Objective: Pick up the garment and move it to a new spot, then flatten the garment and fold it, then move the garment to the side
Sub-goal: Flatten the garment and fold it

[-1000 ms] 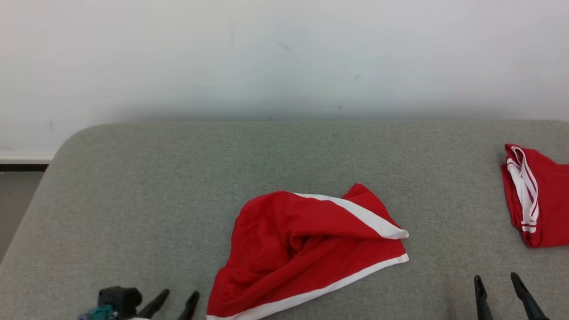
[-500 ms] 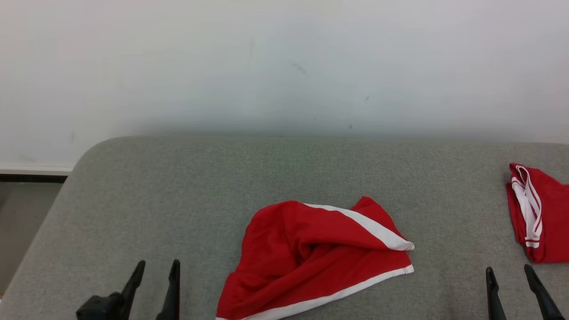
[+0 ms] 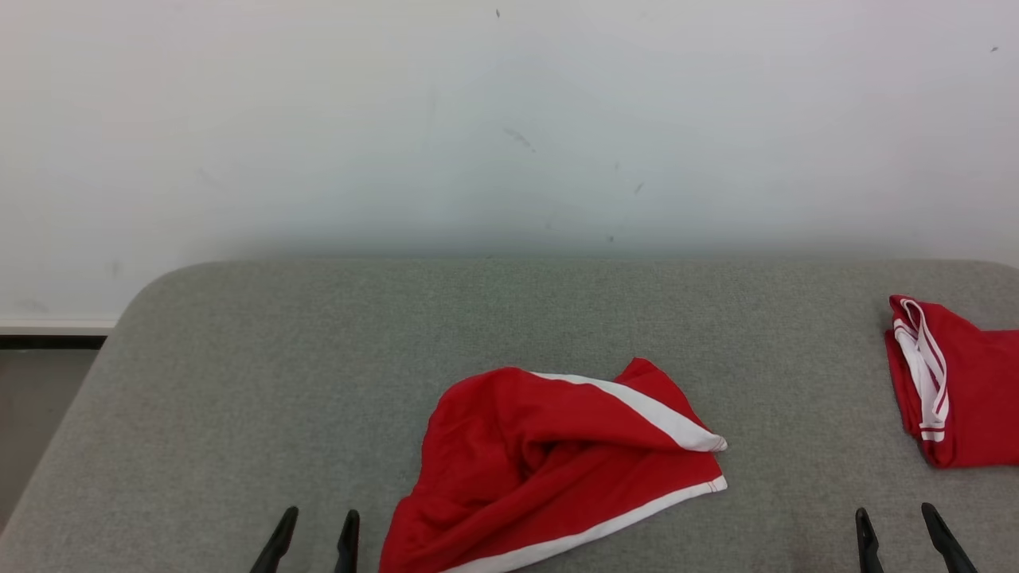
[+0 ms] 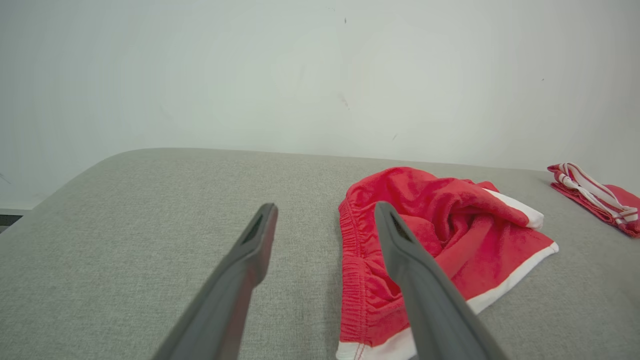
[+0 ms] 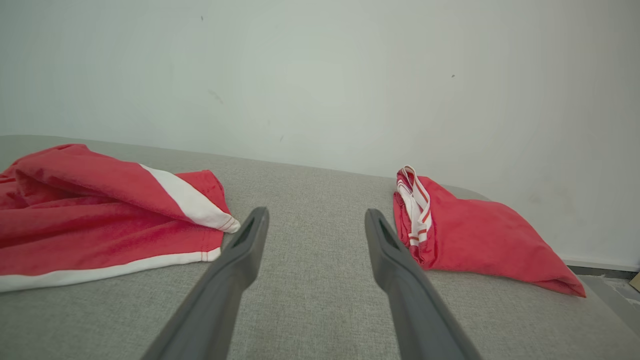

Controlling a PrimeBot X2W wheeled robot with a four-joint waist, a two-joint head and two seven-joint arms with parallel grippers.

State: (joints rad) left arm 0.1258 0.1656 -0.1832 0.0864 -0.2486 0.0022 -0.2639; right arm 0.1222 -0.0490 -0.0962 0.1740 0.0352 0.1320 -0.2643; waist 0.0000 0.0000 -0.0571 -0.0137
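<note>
Crumpled red garment (image 3: 549,469), grey padded surface (image 3: 239,382)

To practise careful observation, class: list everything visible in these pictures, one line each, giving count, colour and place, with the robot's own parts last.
crumpled garment: one, red with white bands, middle of the surface, near the front
folded garment: one, red with white stripes, right end of the surface
padded surface: one, grey, against the wall
wall: one, white, behind
left gripper: one, dark, open, lower left
right gripper: one, dark, open, lower right
</note>
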